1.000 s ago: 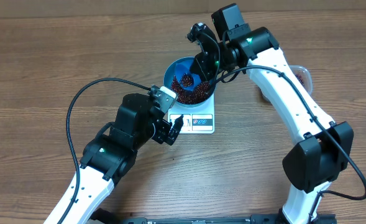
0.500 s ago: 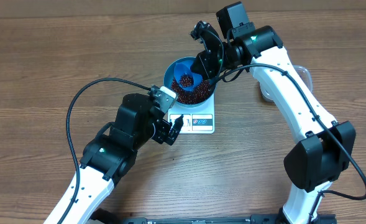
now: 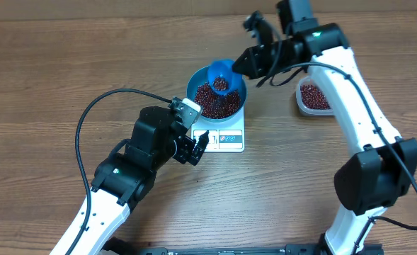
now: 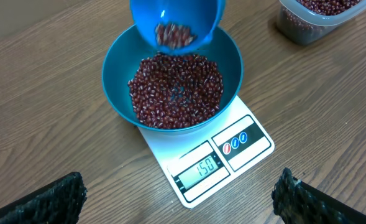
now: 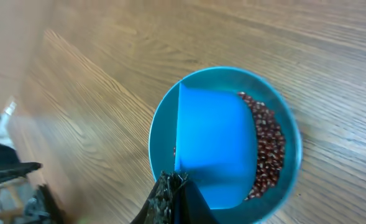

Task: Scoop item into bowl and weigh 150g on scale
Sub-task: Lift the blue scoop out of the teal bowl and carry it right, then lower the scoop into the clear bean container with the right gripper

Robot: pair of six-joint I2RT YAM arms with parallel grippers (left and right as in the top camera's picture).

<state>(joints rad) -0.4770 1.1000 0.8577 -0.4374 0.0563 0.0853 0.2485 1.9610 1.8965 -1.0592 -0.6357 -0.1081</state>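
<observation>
The blue bowl [image 3: 195, 88] stands on the white scale [image 3: 226, 139], holding a heap of red-brown beans [image 3: 219, 105]. The display in the left wrist view reads 150. My right gripper [image 3: 246, 62] is shut on the handle of a small blue scoop [image 3: 221, 71]. The scoop hangs tilted over the bowl's far rim with some beans in it. From the left wrist the scoop [image 4: 176, 18] is above the beans [image 4: 176, 93]. My left gripper [image 3: 198, 147] stands open just left of the scale's front, nothing between its fingers. The right wrist sees the scoop's back [image 5: 214, 143] over the bowl [image 5: 289, 134].
A clear plastic tub [image 3: 314, 95] with more beans sits to the right of the scale, under the right arm. It shows at the top right of the left wrist view as the tub [image 4: 319, 18]. Bare wooden table lies all around.
The right arm has lifted the scoop out of the bowl and drawn back to the right, uncovering the tub. The left arm has not moved.
</observation>
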